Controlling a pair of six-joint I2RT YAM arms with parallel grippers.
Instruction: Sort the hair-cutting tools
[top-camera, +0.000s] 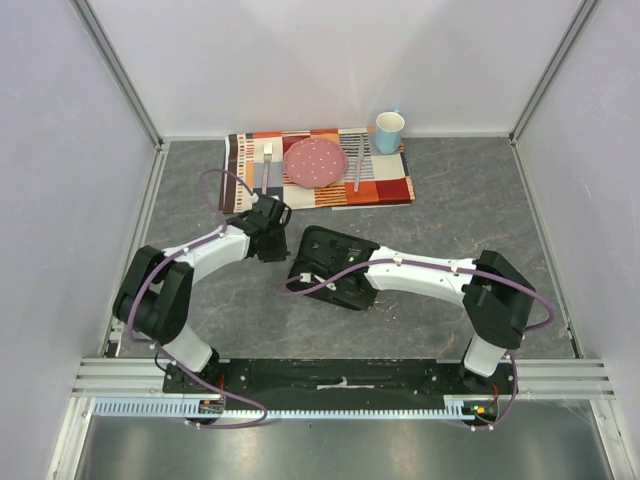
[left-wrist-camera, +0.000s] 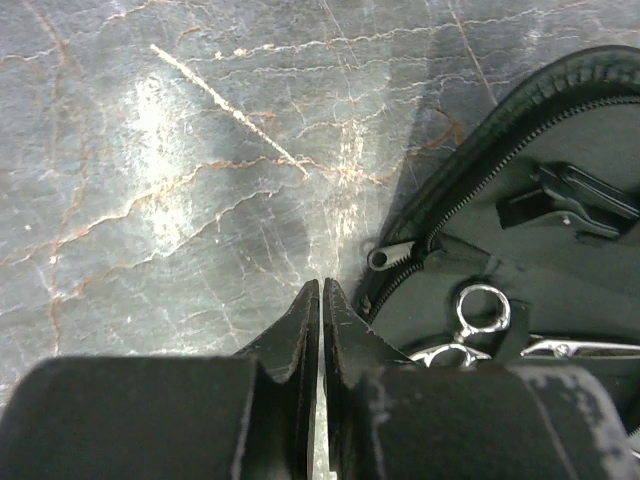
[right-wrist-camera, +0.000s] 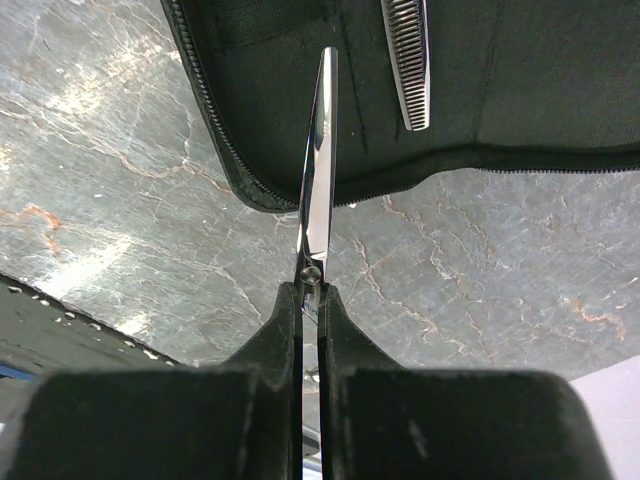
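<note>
Right gripper jaws pinch scissors, blades pointing twelve o'clock, handles hidden; left gripper jaws a slit apart, empty.

Upper middle of the frame: a striped placemat holds a pink plate, a fork and probably a knife. A blue cup stands by its upper right corner. An open black case lies at centre.

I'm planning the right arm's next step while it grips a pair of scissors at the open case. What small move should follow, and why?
Probably ease the right gripper forward, carrying the scissors further over the black case. Their tip crosses its zipped edge, but the pivot hangs above bare table, and the lining beside the toothed silver tool looks free.
</note>
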